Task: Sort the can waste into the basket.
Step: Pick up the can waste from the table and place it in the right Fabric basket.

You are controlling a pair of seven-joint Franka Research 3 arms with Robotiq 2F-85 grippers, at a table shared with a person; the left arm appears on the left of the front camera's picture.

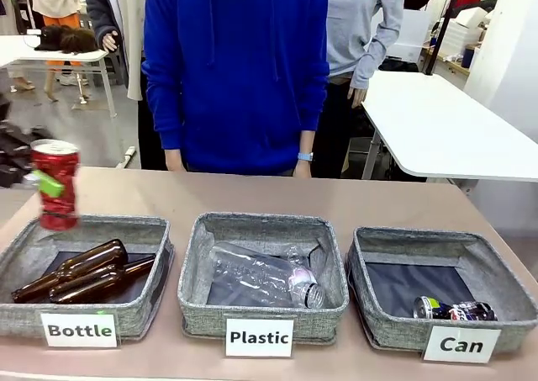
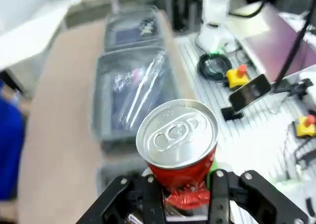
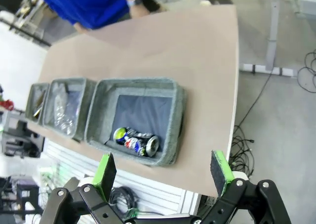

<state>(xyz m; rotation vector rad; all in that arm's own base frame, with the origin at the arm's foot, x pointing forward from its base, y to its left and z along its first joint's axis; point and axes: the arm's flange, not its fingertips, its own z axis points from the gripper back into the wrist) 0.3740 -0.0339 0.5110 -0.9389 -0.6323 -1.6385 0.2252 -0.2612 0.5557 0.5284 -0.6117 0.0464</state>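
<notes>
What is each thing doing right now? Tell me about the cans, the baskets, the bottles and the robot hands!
Red can: dented, upright, held in the air above the Bottle basket.
Dark cans: lying in the Can basket.
Can basket: holds two cans.
Plastic basket: holds clear plastic bottles lying down.
Bottle basket: holds brown bottles lying down.
Left gripper: shut on the red can.
Right gripper: open, holding nothing.

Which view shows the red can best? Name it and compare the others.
The left wrist view: the red can sits close and sharp, silver top toward the camera, crumpled base clamped in the left tool. The front view shows it small and blurred above the Bottle bin. In the right wrist view I cannot make it out.
</notes>
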